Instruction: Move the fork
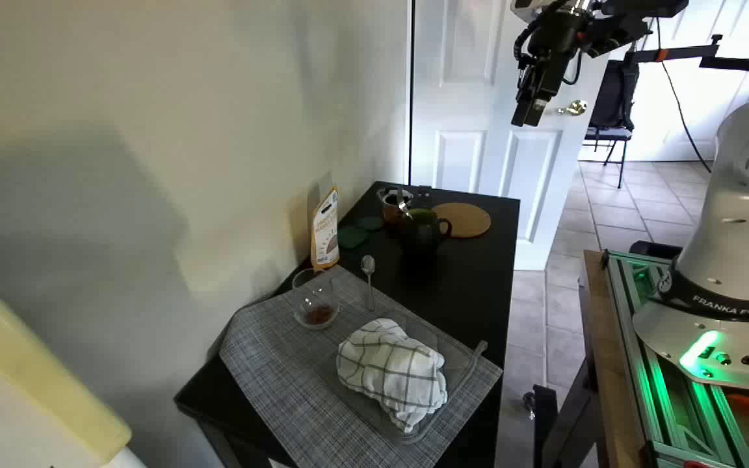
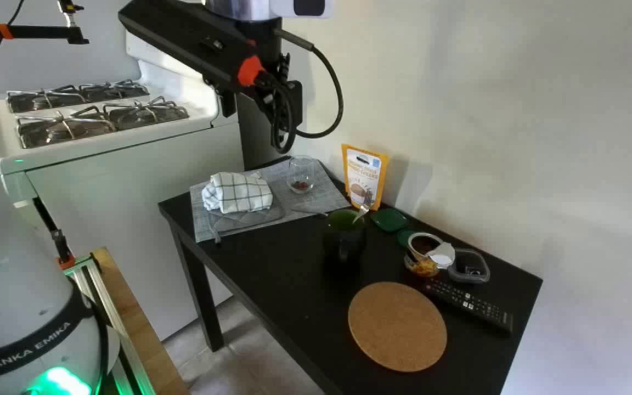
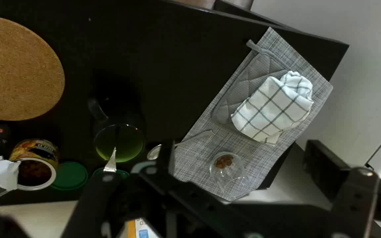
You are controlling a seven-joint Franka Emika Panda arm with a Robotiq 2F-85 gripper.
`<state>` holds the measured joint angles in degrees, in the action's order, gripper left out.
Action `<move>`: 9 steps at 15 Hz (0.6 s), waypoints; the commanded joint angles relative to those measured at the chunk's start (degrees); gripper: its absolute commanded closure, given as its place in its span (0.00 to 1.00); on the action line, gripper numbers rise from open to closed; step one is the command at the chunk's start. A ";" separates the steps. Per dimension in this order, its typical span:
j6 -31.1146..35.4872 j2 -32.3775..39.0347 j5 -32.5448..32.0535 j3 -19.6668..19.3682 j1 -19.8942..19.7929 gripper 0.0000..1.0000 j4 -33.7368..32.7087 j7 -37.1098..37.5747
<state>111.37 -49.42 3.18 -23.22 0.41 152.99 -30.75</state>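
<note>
Leaning from the dark mug (image 2: 343, 241), mid-frame in an exterior view, is the fork (image 2: 362, 212); a glass (image 3: 232, 178), lower centre in the wrist view, holds brown pieces (image 3: 223, 161). A band (image 2: 22, 348) reads "FRANKA EMIKA"; the gripper (image 3: 242, 155) has its jaws apart.

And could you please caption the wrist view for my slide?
Open tool above a dark table, a fork leaning in a mug.
</note>
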 commanded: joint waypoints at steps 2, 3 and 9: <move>-0.14 0.31 0.69 0.74 -0.86 0.00 -0.10 -0.59; -0.14 0.31 0.69 0.74 -0.86 0.00 -0.10 -0.59; 5.98 2.42 0.44 1.81 -0.99 0.00 0.39 0.88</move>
<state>112.19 -49.29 3.18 -22.94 0.25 153.01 -30.74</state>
